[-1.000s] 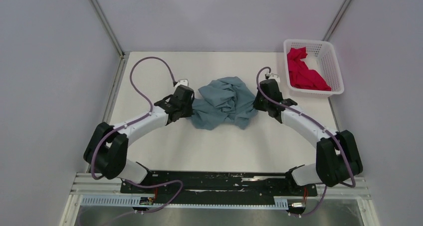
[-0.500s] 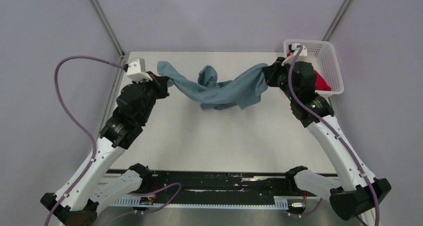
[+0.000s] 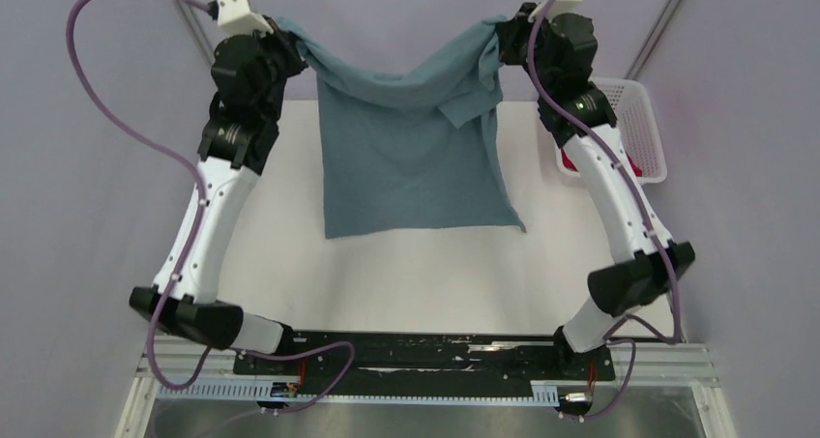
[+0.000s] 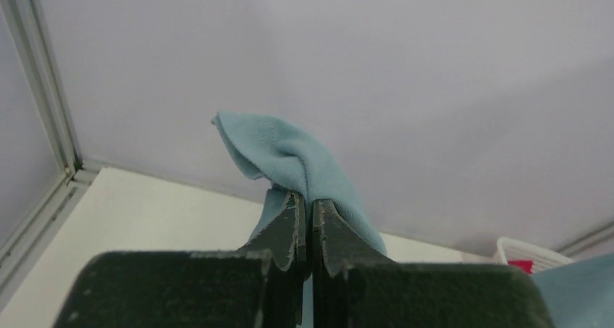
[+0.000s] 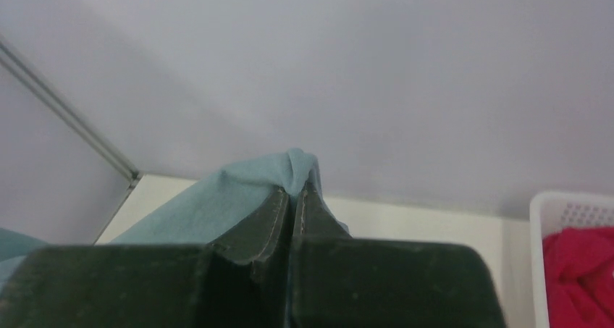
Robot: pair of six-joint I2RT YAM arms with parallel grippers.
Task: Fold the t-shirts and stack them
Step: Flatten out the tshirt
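Observation:
The blue-grey t-shirt (image 3: 406, 158) hangs spread out in the air above the table, its lower hem near the table's middle. My left gripper (image 3: 287, 34) is shut on its upper left corner, and that cloth bunches over the closed jaws (image 4: 289, 158) in the left wrist view. High at the right, my right gripper (image 3: 505, 32) is shut on the upper right corner, where a fold of the blue shirt (image 5: 239, 190) shows between its jaws. The crimson-pink t-shirt (image 5: 583, 274) lies crumpled in the white basket (image 3: 643, 129); in the top view my right arm hides most of it.
The white table (image 3: 280, 225) runs from the back wall to the black base rail (image 3: 425, 346). Metal frame posts (image 3: 198, 27) stand at the back corners. The basket sits at the table's far right, behind my right forearm.
Both arms rose high and drew apart, lifting the blue-grey shirt from a crumpled heap on the table until it hangs open between them.

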